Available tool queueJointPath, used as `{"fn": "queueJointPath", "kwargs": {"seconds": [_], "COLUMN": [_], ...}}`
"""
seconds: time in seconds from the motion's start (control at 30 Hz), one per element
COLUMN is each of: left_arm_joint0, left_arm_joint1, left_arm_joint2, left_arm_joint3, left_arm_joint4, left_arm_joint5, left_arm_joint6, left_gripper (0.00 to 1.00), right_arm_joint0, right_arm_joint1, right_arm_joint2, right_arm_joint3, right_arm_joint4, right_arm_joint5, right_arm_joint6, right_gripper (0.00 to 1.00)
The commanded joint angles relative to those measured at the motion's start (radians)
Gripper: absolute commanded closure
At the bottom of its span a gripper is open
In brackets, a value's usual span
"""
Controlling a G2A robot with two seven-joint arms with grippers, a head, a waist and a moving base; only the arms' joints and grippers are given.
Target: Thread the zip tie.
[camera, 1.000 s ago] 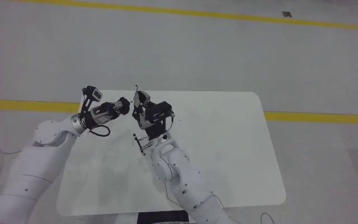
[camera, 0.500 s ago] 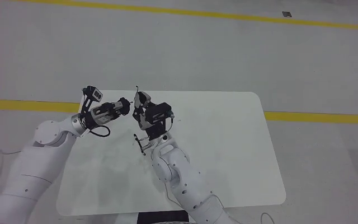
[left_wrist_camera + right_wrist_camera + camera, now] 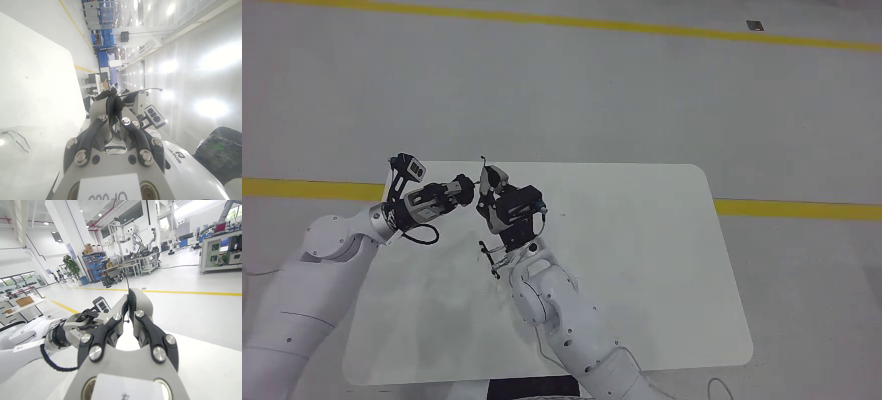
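The right gripper (image 3: 486,182) has been shifting slightly toward the left gripper (image 3: 463,187), narrowing the gap between them above the worktop's (image 3: 642,270) far left corner, while the left arm is keeping its place. The right fingers (image 3: 140,303) are pinching the black zip tie (image 3: 127,281) so that its thin strap is sticking out free past their tips, probably to offer an end to the other arm. The left fingers (image 3: 98,108) are pressing together tip to tip facing it, though I cannot tell whether they are gripping the tie's other end, and the worktop's left half is bare nearer the front edge.
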Motion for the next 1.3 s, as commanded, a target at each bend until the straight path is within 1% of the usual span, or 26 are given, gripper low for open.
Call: {"fn": "queueJointPath", "kwargs": {"seconds": [0.0, 0.3, 0.67, 1.0, 1.27], "left_arm_joint0": [0.0, 0.0, 0.0, 0.0, 0.0], "left_arm_joint1": [0.0, 0.0, 0.0, 0.0, 0.0], "left_arm_joint2": [0.0, 0.0, 0.0, 0.0, 0.0], "left_arm_joint3": [0.0, 0.0, 0.0, 0.0, 0.0], "left_arm_joint4": [0.0, 0.0, 0.0, 0.0, 0.0], "left_arm_joint5": [0.0, 0.0, 0.0, 0.0, 0.0], "left_arm_joint6": [0.0, 0.0, 0.0, 0.0, 0.0], "left_gripper": [1.0, 1.0, 1.0, 1.0, 1.0], "right_arm_joint0": [0.002, 0.015, 0.011, 0.007, 0.011], "right_arm_joint1": [0.0, -0.002, 0.0, 0.003, 0.003], "right_arm_joint2": [-0.001, -0.009, -0.01, -0.007, -0.014], "right_arm_joint3": [0.002, 0.015, 0.017, 0.011, 0.022], "right_arm_joint4": [0.001, -0.005, -0.007, -0.013, -0.01], "right_arm_joint5": [0.0, 0.006, 0.017, 0.01, 0.007], "right_arm_joint6": [-0.001, 0.004, 0.008, 0.017, 0.031], "right_gripper": [1.0, 1.0, 1.0, 1.0, 1.0]}}
